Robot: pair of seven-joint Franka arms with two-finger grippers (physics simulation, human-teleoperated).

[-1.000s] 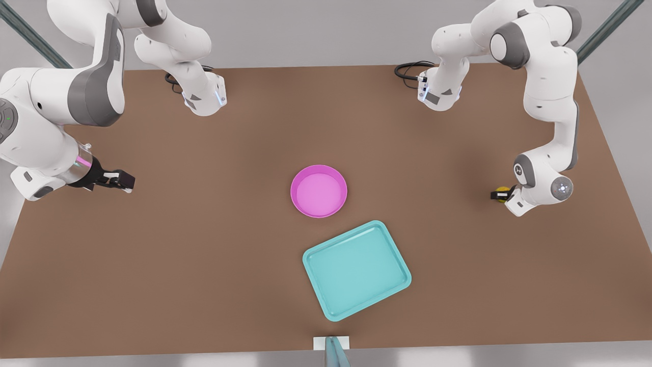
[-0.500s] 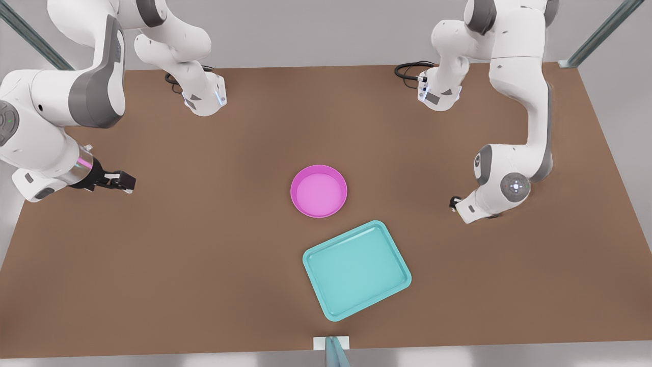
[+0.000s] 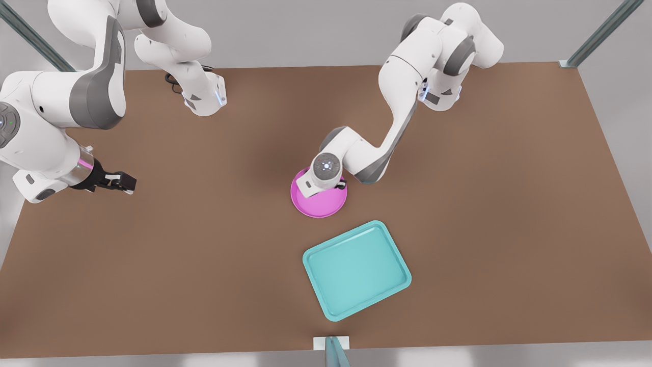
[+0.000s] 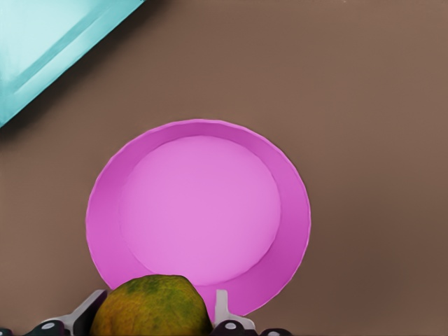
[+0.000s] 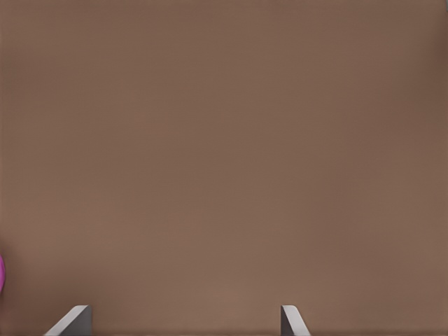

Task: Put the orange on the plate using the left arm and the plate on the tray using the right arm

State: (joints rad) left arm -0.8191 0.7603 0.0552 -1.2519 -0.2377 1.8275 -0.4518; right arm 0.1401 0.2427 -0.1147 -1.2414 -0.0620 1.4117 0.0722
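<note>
The orange (image 4: 150,309), yellow-orange with green mottling, sits between the fingers of my left gripper (image 4: 155,311), which is shut on it. It hangs above the near rim of the magenta plate (image 4: 199,210). In the front view the left arm's wrist (image 3: 326,171) covers the far part of the plate (image 3: 321,208) at the table's middle. The teal tray (image 3: 356,270) lies just in front of the plate, turned at an angle; one of its corners (image 4: 42,35) is in the left wrist view. My right gripper (image 3: 121,182) waits open above bare table at the front view's left.
The brown table (image 3: 204,255) spreads wide around plate and tray. Both arm bases (image 3: 204,99) stand at the far edge. A small grey mount (image 3: 331,344) sits at the near edge. A sliver of the plate (image 5: 1,273) edges the right wrist view.
The left arm has swung from the front view's right side across to the plate, carrying the orange. The right arm has stayed in place.
</note>
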